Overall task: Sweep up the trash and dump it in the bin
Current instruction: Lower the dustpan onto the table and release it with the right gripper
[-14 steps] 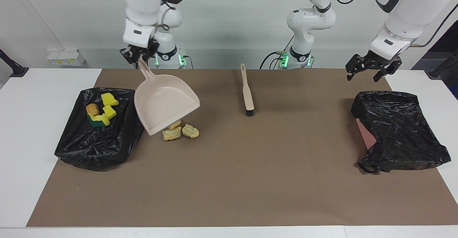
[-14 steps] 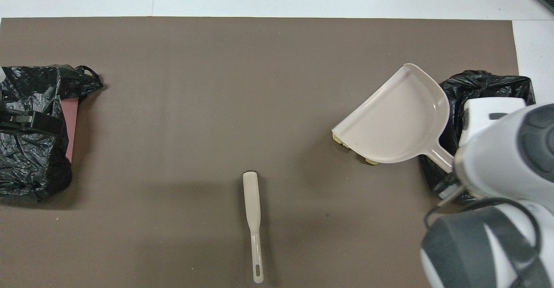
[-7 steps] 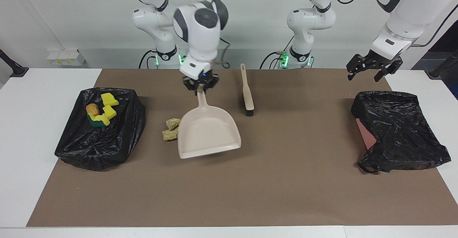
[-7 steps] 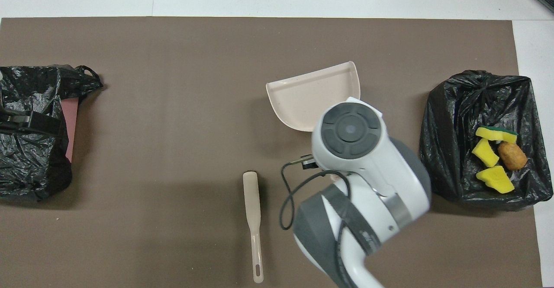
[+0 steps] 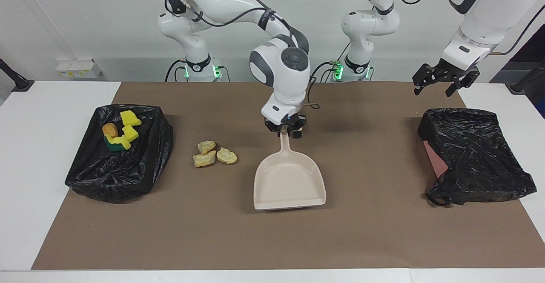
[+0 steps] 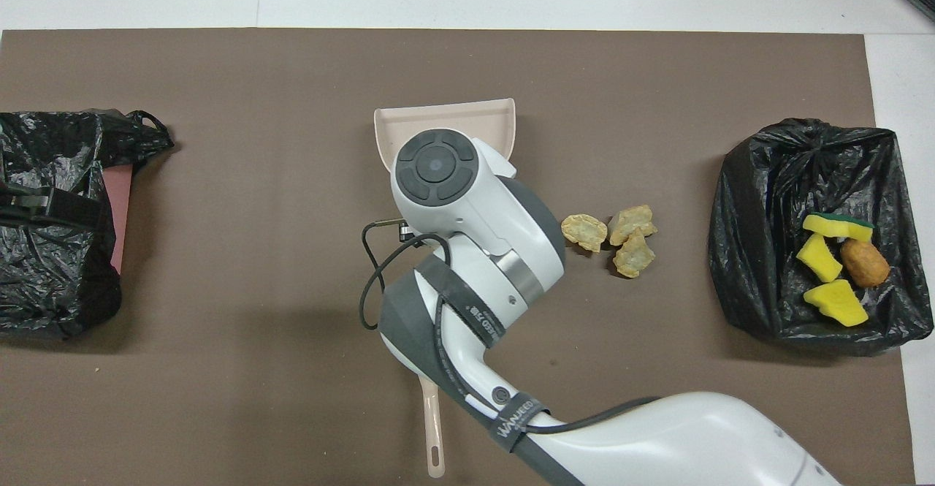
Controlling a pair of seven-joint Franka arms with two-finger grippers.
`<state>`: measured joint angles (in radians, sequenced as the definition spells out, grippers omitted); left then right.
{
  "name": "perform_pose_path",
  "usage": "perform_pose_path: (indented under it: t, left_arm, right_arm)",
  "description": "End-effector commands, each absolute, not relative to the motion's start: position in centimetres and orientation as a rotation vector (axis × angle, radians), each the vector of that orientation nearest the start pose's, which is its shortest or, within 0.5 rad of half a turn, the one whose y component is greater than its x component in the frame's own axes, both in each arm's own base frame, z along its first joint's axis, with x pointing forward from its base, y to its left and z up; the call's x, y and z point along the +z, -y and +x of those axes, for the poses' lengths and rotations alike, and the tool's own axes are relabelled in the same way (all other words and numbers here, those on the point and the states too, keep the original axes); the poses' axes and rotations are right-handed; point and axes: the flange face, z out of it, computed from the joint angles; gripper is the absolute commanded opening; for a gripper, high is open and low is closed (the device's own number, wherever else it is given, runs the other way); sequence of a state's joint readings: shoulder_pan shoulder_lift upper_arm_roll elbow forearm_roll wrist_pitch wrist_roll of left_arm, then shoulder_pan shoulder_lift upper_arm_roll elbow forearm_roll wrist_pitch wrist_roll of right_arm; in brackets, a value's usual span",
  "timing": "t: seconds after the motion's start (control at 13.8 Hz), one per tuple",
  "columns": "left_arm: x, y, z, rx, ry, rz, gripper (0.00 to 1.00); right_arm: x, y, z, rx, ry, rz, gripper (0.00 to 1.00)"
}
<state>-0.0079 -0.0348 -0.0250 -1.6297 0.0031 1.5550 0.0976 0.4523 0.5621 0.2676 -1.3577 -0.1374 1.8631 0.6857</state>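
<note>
My right gripper [image 5: 284, 132] is shut on the handle of the beige dustpan [image 5: 289, 185], which lies low over the middle of the brown mat, mouth away from the robots; its rim shows in the overhead view [image 6: 445, 115]. Three pale yellow chunks [image 5: 213, 153] lie on the mat between the dustpan and the black-bagged bin [image 5: 106, 176]; they also show in the overhead view [image 6: 612, 236]. In the bin [image 6: 760, 281] lie yellow sponge pieces [image 6: 822, 258], one green-backed [image 5: 116, 144], and a brown-orange lump [image 6: 864, 264]. My left gripper [image 5: 432, 88] waits open high over the other black bag.
A beige brush lies nearer the robots than the dustpan, mostly hidden under my right arm; its handle end [image 6: 433, 438] shows. A second black bag [image 5: 472, 155] over a pink box [image 5: 434, 159] sits at the left arm's end of the table.
My right arm has swung the dustpan from beside the bin to the mat's middle and lowered it, uncovering the three chunks. The left arm has not moved.
</note>
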Motion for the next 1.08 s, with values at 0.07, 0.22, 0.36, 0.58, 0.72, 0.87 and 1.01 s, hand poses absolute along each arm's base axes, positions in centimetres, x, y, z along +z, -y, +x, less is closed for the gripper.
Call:
perform_pose_path:
  t: [0.07, 0.22, 0.36, 0.58, 0.72, 0.87, 1.01]
  left_arm:
    - [61.4, 1.4, 53.3, 0.063, -0.209, -3.128, 1.00]
    - [61.5, 1.4, 53.3, 0.061, -0.209, -3.128, 1.00]
    - [61.5, 1.4, 53.3, 0.061, -0.209, -3.126, 1.00]
    - [61.5, 1.4, 53.3, 0.063, -0.209, -3.128, 1.00]
    - [61.5, 1.4, 53.3, 0.063, -0.202, -3.128, 1.00]
    - [61.4, 1.4, 53.3, 0.063, -0.197, -3.128, 1.00]
    - [61.5, 1.4, 53.3, 0.063, -0.197, -3.128, 1.00]
  right_arm:
    - [38.1, -45.3, 57.7, -0.025, 0.054, -3.142, 0.00]
    - [36.7, -45.7, 57.6, -0.035, 0.067, -3.138, 0.00]
    - [36.2, -45.7, 57.2, -0.017, 0.076, -3.150, 0.34]
    - [38.6, -44.9, 57.0, -0.031, 0.084, -3.153, 1.00]
    - [40.4, -44.1, 55.5, -0.003, 0.099, -3.171, 1.00]
    - [42.0, -43.6, 52.8, 0.047, 0.102, -3.167, 1.00]
    - [43.5, -42.5, 49.1, 0.120, 0.087, -3.143, 1.00]
